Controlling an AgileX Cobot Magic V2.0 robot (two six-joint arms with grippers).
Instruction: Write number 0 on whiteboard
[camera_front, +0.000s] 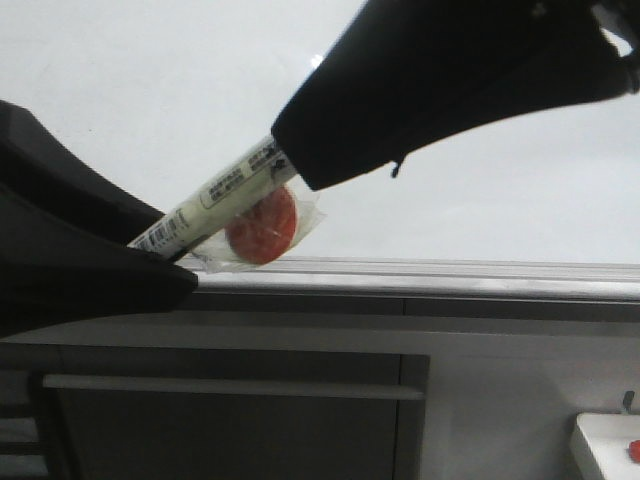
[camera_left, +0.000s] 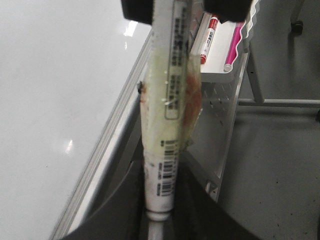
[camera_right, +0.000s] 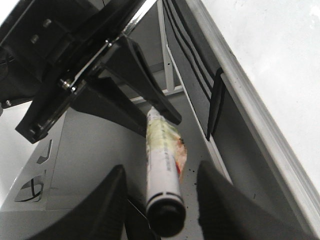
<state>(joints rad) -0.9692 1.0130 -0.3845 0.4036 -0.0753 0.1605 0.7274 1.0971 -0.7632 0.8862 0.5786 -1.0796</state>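
Note:
The whiteboard (camera_front: 150, 60) is glossy and blank; no number 0 shows on it. Its grey ledge (camera_front: 450, 275) runs below. A white marker pen (camera_front: 215, 195) with yellowed tape and a red disc (camera_front: 262, 228) taped to it slants in front of the board. My left gripper (camera_front: 165, 250) is shut on the pen's lower end, as the left wrist view (camera_left: 162, 200) shows. My right gripper (camera_front: 295, 165) comes from the upper right. In the right wrist view (camera_right: 162, 172) its fingers stand apart on both sides of the pen's black cap (camera_right: 166, 216), not touching it.
A white slotted rack (camera_left: 220, 80) beside the board holds a red-capped marker (camera_left: 207, 40) and a pink item. A grey cabinet with a long handle (camera_front: 230, 388) sits below the ledge. A white tray (camera_front: 605, 440) is at the lower right.

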